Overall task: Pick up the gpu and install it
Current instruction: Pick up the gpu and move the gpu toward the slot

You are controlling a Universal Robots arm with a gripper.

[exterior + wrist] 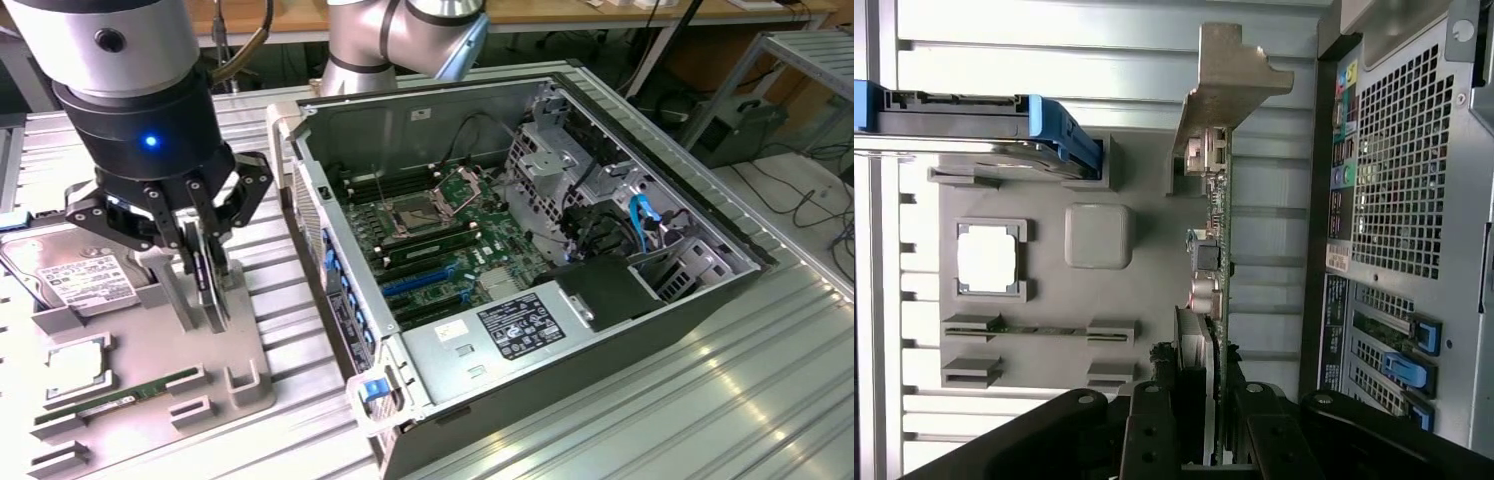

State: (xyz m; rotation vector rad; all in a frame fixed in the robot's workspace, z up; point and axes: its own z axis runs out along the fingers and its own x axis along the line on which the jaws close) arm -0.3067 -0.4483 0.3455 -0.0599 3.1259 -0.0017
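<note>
Surface: ribbed metal table (694, 400); a grey tray (147, 350) lies at the exterior view's left, with an open computer case (400, 130) just beside it.
GPU (214, 295): held upright and edge-on above the tray.
Gripper (200, 240): directly above the card, fingers pressed against both faces of it.
Seating: its lower edge looks clear of the slot, though that is hard to tell.
Tray neighbours: hard drive (74, 280), RAM stick (120, 395).

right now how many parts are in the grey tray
3: hard drive at the exterior view's left edge, cpu in front of it, ram stick nearest the camera; gpu on edge in the gripper, not in the tray; the arm may hide more.
</note>
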